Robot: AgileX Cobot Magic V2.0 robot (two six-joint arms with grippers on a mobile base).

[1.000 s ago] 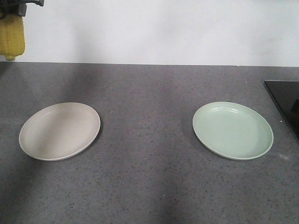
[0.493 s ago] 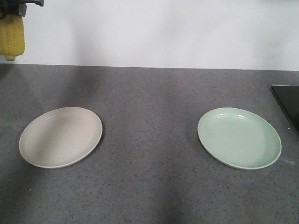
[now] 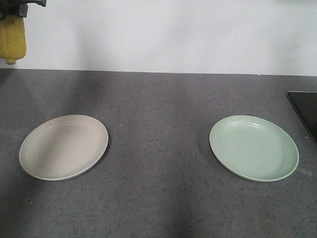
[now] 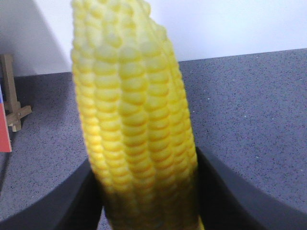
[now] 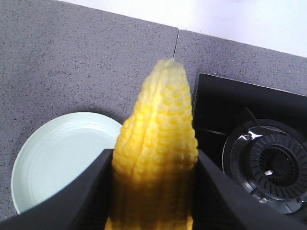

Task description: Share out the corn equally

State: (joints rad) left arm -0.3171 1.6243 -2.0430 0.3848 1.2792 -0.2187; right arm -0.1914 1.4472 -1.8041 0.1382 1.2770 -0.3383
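Note:
One corn cob hangs tip down at the top left of the front view, held by my left gripper, which is mostly cut off by the frame. In the left wrist view that cob fills the middle, clamped between both dark fingers. My right gripper is shut on a second cob, pointing away, above the right rim of the green plate. The right gripper is out of the front view. A beige plate and the green plate lie bare on the counter.
A black stove top with a round burner sits at the counter's right edge. A small wooden stand with a red panel stands at the left by the white wall. The grey counter runs between the plates.
The front view has shifted slightly, so both plates and the counter edge sit a little lower and the stove further right. The cob at the top left stays in place.

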